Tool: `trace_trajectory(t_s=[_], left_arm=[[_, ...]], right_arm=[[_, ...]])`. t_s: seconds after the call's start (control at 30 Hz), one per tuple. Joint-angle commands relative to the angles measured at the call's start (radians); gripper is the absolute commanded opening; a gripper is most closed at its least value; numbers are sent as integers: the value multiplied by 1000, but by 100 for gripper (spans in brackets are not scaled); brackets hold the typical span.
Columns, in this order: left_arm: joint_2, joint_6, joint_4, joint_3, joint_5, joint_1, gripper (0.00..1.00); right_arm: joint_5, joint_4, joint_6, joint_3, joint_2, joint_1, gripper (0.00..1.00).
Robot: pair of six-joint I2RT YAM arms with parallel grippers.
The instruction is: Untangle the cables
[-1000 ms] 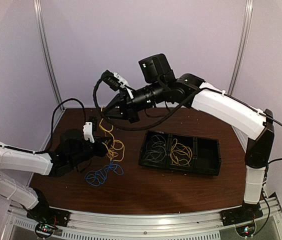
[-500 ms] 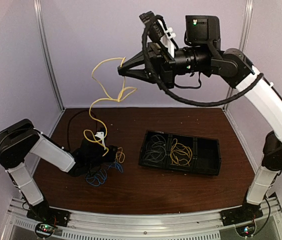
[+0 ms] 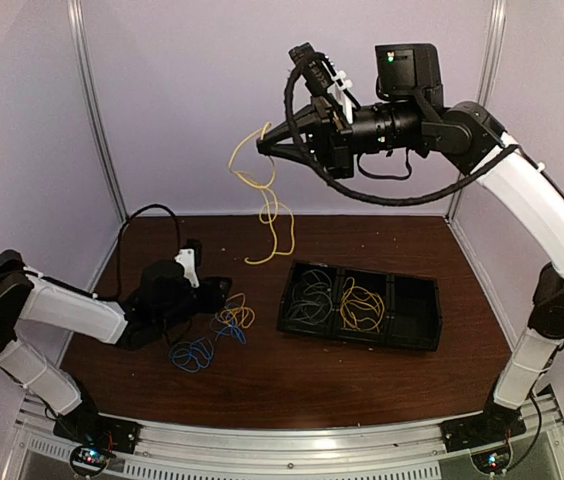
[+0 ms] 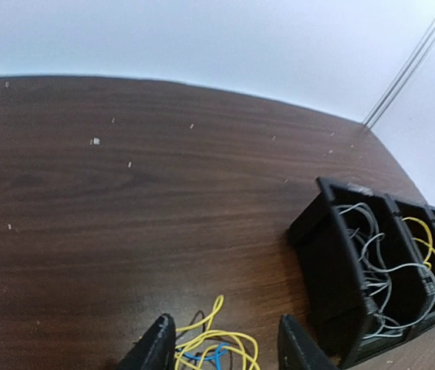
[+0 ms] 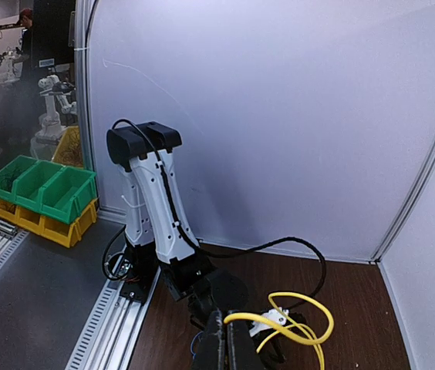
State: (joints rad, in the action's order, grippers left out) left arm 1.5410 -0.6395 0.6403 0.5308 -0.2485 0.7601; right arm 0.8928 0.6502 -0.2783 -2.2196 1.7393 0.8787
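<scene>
Now, left gripper (image 4: 225, 327): low over the table (image 3: 362, 385), on its left side; jaws released, fingers apart, nothing pinched between them.
Cable pile (image 3: 224, 325): yellow and blue strands tangled together, lying on the table just ahead of the left gripper's fingertips; the left wrist view shows them through the gap between the fingers.
Blue loop (image 3: 194, 352): part of the pile closest to the near edge, flat on the table.
Hanging yellow cable (image 3: 268, 212): dangles in loose bends from the right gripper, apart from the pile; whether its lowest loop touches the table cannot be told.
Right gripper (image 3: 264, 146): raised high above the table, pointing left; jaws clenched on the upper end of the hanging yellow cable.
Tray (image 3: 427, 335): black, divided into compartments, resting on the table right of the pile.
Grey cables (image 3: 312, 295): coiled in the tray's left compartment.
Stored yellow cable (image 3: 362, 305): coiled in the middle compartment, beside the grey cables.
</scene>
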Motion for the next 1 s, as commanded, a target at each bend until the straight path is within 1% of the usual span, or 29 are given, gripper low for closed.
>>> trace_trajectory(t_s=[0.0,0.1,0.2,0.3,0.5,0.77,0.97], left_arm=[[-176,58,-14,-5,60,-2,51],[-288,88,-72,4,78,-2,55],[-393,113,-172,29,66,-3,61],[-464,133,-278,58,44,-2,65],[-533,140,-449,99,-10,-2,65],[-614,132,-510,66,-35,-2,65],[-637,133,-536,57,-55,-2,65]], right_arm=[[-41,-8,-24,62,-59,-35,0],[-49,-24,-25,130,-81,-63,0],[-45,-45,-20,193,-105,-99,0],[-35,-64,-12,251,-127,-148,0],[-38,-69,-30,378,-173,-237,0],[-43,-75,-53,532,-234,-336,0],[-36,-79,-59,604,-267,-385,0]])
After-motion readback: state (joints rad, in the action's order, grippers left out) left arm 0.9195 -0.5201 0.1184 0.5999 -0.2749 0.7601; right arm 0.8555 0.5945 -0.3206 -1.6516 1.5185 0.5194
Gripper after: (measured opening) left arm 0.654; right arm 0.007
